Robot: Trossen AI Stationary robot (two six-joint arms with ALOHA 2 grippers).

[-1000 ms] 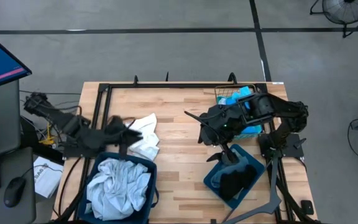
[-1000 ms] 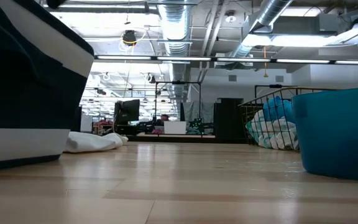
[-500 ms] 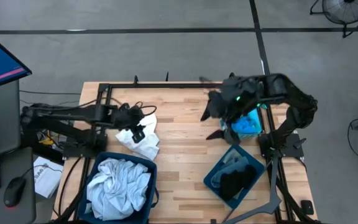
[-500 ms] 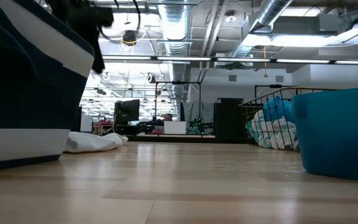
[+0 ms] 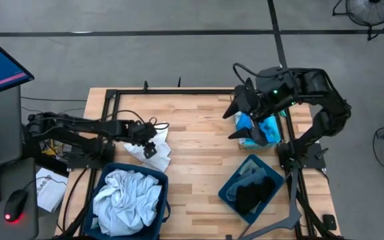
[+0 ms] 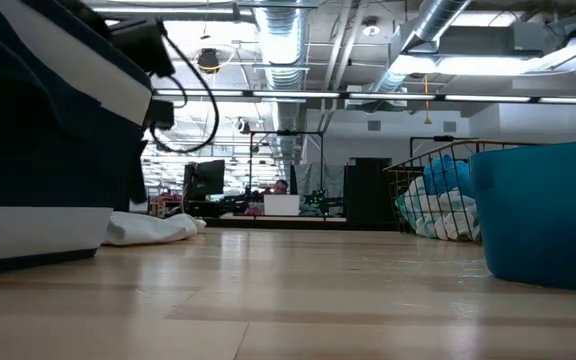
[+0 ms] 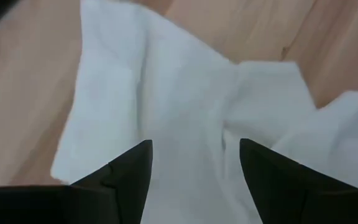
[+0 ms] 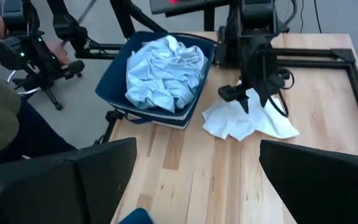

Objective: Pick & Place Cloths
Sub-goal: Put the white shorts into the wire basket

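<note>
— Step in hand?

— Picking up, by the look of it. Reaching down with the left gripper (image 5: 149, 144) onto the white cloth (image 5: 159, 152), lying toward the table's (image 5: 199, 167) left edge, just beyond the far rim of the dark bin (image 5: 160, 175) in the near-left corner. Fingers spread, astride a fold, nothing pinched yet.

— And on the other side?

— Hovering with the right gripper (image 5: 237, 123) over the wire basket (image 5: 242, 101) in the far-right corner, above the turquoise cloth (image 5: 264, 131). Spread wide too, carrying nothing.

— Called for next?

— Probably pressing down into the fabric and closing on a raised fold, then lifting clear before swinging over the bin. Same at the basket: dropping in between the wires without snagging.

— Changed from a second ago?

— Moved the right gripper off the teal bin (image 5: 231, 188) near the right edge and out to the basket. Stretched the left arm farther along, now squarely over the white cloth. Left that cloth where it was.
</note>
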